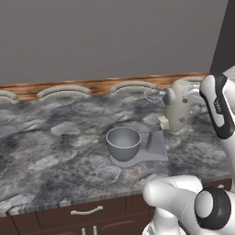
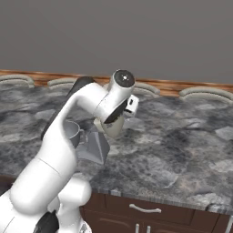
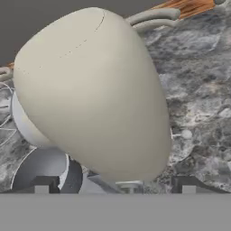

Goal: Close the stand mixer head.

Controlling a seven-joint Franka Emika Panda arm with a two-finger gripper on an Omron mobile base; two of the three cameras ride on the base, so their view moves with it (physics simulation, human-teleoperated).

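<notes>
The beige stand mixer head (image 1: 177, 113) is tilted up on its grey stand (image 1: 155, 146), and its wire whisk (image 1: 153, 95) points up and left over the counter. Below the whisk, the grey mixing bowl (image 1: 123, 142) sits on the stand's foot. My gripper (image 1: 184, 97) is at the raised top of the head, close against it. In the hand view the rounded head (image 3: 94, 90) looms right in front of my gripper (image 3: 115, 185). The gripper is open, with one dark fingertip (image 3: 41, 184) far to the left and the other far to the right. My arm hides most of the mixer in the right base view, where a bit of beige head (image 2: 113, 128) shows.
The mixer stands on a dark marbled counter (image 1: 55, 151) with a wooden strip and pale curved mouldings (image 1: 64, 91) along the back wall. Drawer fronts with a handle (image 1: 86, 211) run below the front edge. My own arm link (image 1: 219, 110) rises just to the right of the mixer.
</notes>
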